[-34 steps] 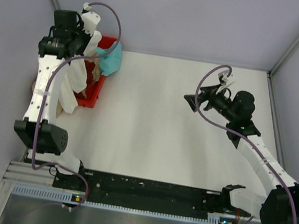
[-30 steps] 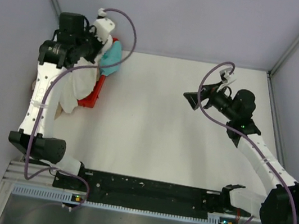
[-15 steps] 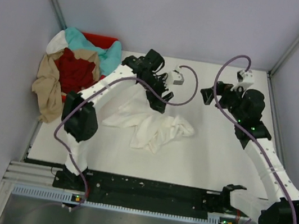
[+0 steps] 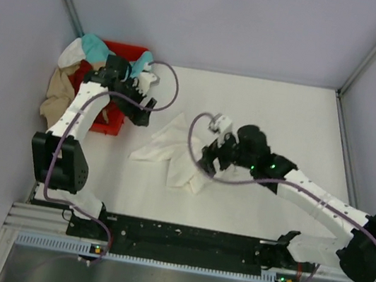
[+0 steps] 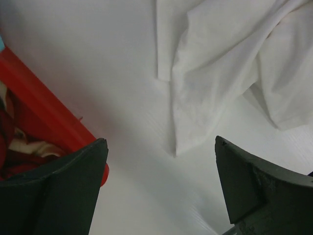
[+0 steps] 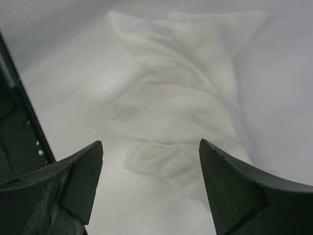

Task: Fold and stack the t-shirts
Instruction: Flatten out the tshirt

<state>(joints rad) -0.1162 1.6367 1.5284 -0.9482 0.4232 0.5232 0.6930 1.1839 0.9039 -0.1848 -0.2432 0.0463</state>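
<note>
A white t-shirt (image 4: pixel 172 149) lies crumpled on the table, left of centre. My left gripper (image 4: pixel 146 101) hovers open beside the red bin, up and left of that shirt, with nothing between its jaws. In the left wrist view the gripper (image 5: pixel 160 142) looks down on bare table, with the shirt (image 5: pixel 220 73) ahead on the right. My right gripper (image 4: pixel 206 164) is well above the shirt's right edge, open and empty. The right wrist view has the bunched cloth (image 6: pixel 181 98) just ahead of the gripper (image 6: pixel 150 147). A teal (image 4: pixel 92 46), a tan (image 4: pixel 56 95) and a cream t-shirt (image 4: pixel 69 56) spill from the bin.
The red plastic bin (image 4: pixel 127 50) stands at the table's back left corner; its rim (image 5: pixel 44 110) shows close to my left finger. A black rail (image 4: pixel 187 237) runs along the near edge, and its right end (image 6: pixel 14 137) is right of my right gripper. Grey walls enclose the table.
My left gripper carried the white t-shirt from the bin to the table, let it go and drew back toward the bin. My right arm swung down toward the shirt's right edge.
</note>
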